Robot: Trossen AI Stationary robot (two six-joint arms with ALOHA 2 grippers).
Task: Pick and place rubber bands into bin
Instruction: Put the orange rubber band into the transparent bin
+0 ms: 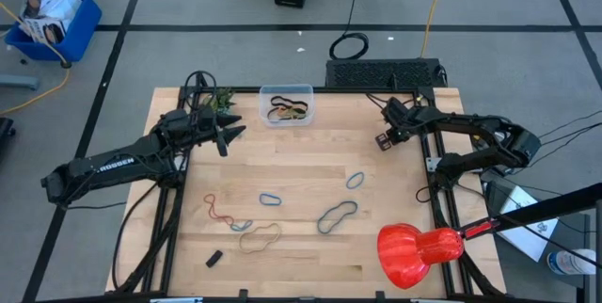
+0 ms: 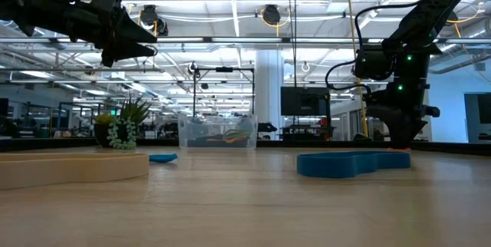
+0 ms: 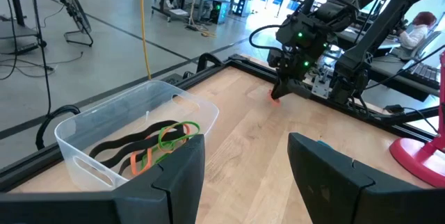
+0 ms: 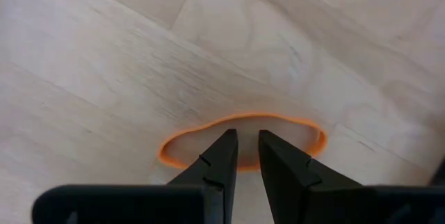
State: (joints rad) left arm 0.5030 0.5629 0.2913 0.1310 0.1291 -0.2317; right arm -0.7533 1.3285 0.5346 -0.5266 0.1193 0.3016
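orange band (image 4: 240, 123) | clear bin (image 3: 125, 123) | black, green, orange bands (image 3: 149, 144) inside | possibly grey-blue loop (image 1: 336, 215)

Both arms: matte black, six-joint, built of chunky rounded housings linked by straight black segments. Left arm (image 1: 122, 162) carries white block lettering along its forearm link, partly legible as "ROSSEN". Black cables loop loosely off both arms, most thickly around the right arm (image 1: 480, 143) near its elbow. Green indicator lights glow on the right arm's wrist housing.

Left pincer (image 3: 243, 175): two broad, flat black fingers (image 3: 177, 175) with angular, faceted edges and smooth plastic faces. Right pincer (image 4: 247, 158): two black fingers tapering to narrow wedge tips, each with a fine seam line scored across its face, mounted on a wide black crossbar.
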